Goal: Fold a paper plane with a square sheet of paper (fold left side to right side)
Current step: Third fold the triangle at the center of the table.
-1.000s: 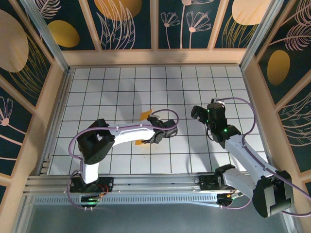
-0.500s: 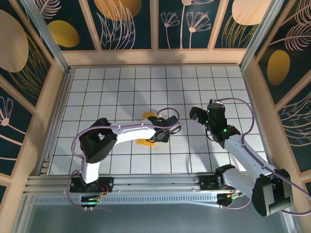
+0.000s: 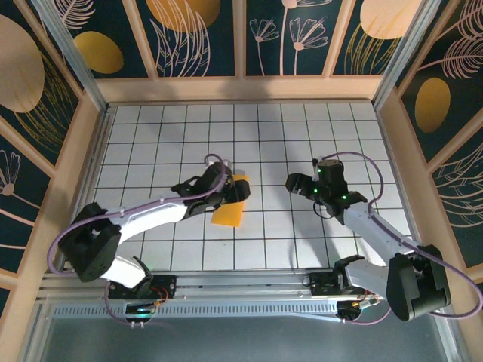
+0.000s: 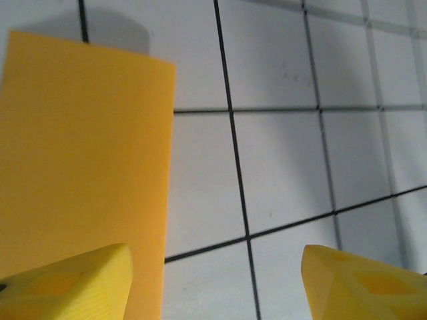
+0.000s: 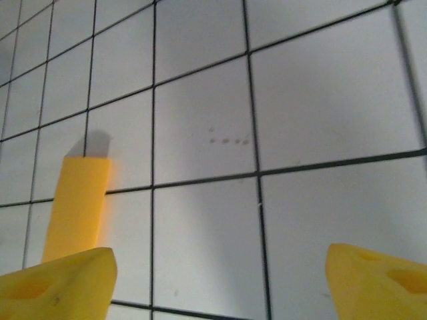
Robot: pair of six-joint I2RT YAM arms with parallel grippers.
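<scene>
Square sheet of paper (image 3: 229, 214), a strip running near-to-far, lies under the left gripper (image 4: 213, 280), jaws wide and empty; the right gripper (image 3: 293, 183), also wide, stands apart to its right.

paper sheet (image 3: 230, 213) flat on table (image 3: 151, 136), slightly left of ctr. left gripper (image 3: 229, 191) over its far-left part, one finger above sheet, other above bare tile. right gripper (image 3: 294, 183) to sheet's right, apart from it
</scene>
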